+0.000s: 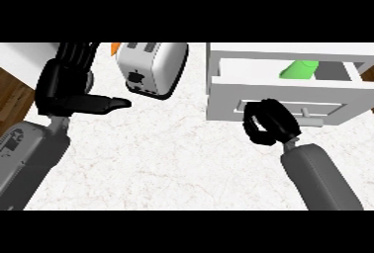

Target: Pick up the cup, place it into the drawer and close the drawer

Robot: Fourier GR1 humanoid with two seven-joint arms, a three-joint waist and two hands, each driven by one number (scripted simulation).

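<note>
Head view, looking steeply down: the green cup (299, 69) lay on its side inside the open white drawer (281, 94), up near the back right of the compartment. The right hand (271, 122) was below it, in front of the drawer's front panel, with its black fingers curled in on themselves and nothing visible between them. It sat just beside the small handle (309, 114) on that panel, though I could not tell whether it touched it. The drawer's front wall stood between the hand and the cup, and the two were well apart.

Over on the other side, the left hand (70, 84) showed at the upper left, fingers straight and pointing up, the thumb stuck out to the right, resting and holding nothing. Just to its right stood a toaster (152, 66), a rounded light grey body with a dark rim and two slots on top. A bit of something orange (115, 47) peeked out behind the toaster, too hidden to name.

The counter (161, 158) was a pale, faintly veined stone-like surface. A strip of dark wooden floor (15, 94) showed at the far left. Both forearms were smooth grey cylinders rising from the lower edge.
</note>
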